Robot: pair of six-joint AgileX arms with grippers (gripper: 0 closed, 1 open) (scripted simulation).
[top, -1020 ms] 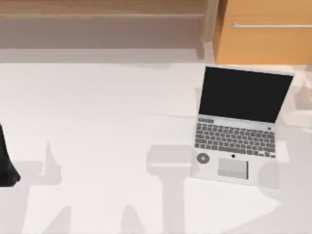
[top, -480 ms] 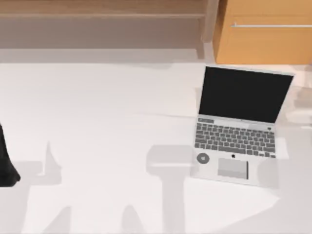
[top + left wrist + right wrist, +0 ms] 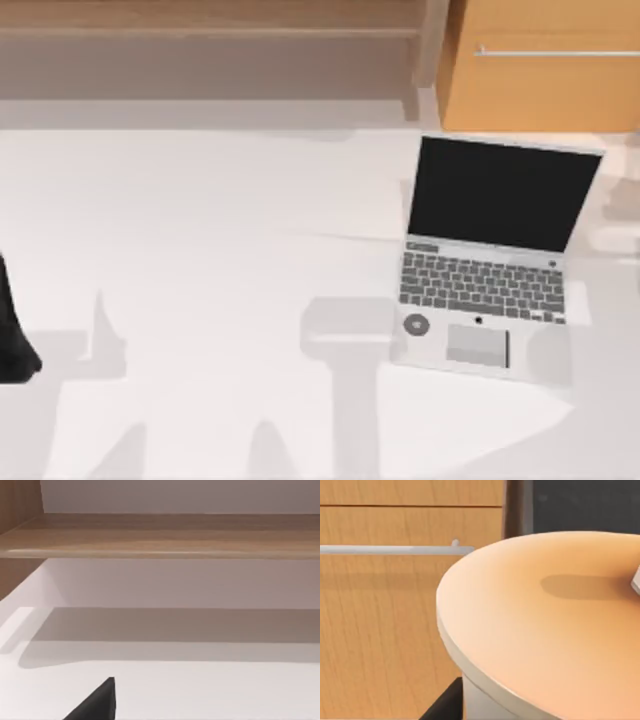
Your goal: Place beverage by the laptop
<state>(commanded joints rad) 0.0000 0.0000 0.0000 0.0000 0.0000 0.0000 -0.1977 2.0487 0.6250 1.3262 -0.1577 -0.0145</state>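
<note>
The laptop (image 3: 492, 255) stands open on the right half of the white table (image 3: 220, 250), with a black screen, dark keys, a grey trackpad and a small round sticker (image 3: 416, 324). In the right wrist view the beverage (image 3: 545, 625) looms very close: a round orange top over a pale wall. A dark fingertip (image 3: 445, 705) of my right gripper sits against that wall, so the gripper looks shut on the beverage. My left arm (image 3: 12, 335) is parked at the table's left edge.
A wooden cabinet with a metal handle (image 3: 545, 52) stands behind the laptop, and the right wrist view faces it (image 3: 385, 610). A wooden shelf (image 3: 210, 30) runs along the back. Soft shadows lie on the table in front of the laptop.
The faint shadows at the table's right edge have shifted slightly. The laptop and the left arm have not moved.
</note>
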